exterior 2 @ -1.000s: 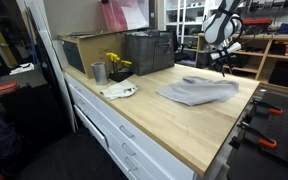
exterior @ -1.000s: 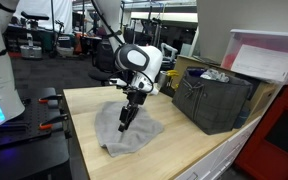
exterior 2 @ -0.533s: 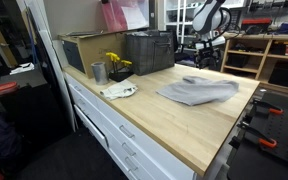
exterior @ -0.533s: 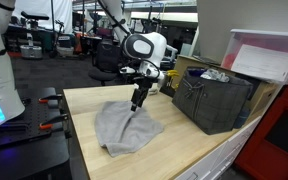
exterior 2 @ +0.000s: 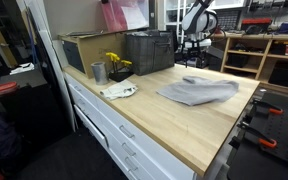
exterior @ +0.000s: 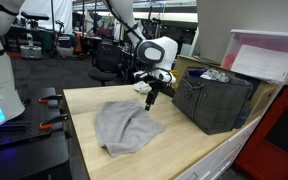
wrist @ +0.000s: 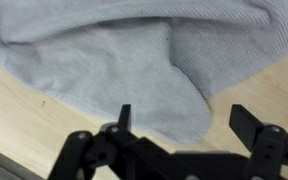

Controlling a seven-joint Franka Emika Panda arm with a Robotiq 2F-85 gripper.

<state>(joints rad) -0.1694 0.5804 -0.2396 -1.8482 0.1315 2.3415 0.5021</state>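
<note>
A grey cloth (exterior: 124, 127) lies crumpled on the wooden tabletop (exterior: 189, 140), and it shows in both exterior views (exterior 2: 196, 91). My gripper (exterior: 150, 100) hangs open above the cloth's far edge, clear of it, with nothing between its fingers. In the wrist view the cloth (wrist: 134, 60) fills the upper part of the picture. The gripper (wrist: 182, 118) stands wide there, one finger over the cloth's rounded corner and the other finger (wrist: 244, 120) over bare wood.
A dark crate (exterior: 212, 98) with clutter stands on the table close beside the gripper. At the other end, a metal cup (exterior 2: 98, 72), yellow-handled tools (exterior 2: 115, 63), a white cloth (exterior 2: 118, 91) and a cardboard box (exterior 2: 84, 48) stand.
The gripper has opened and let go of the cloth, then risen and moved off toward the crate. The cloth has settled in folds on the table.
</note>
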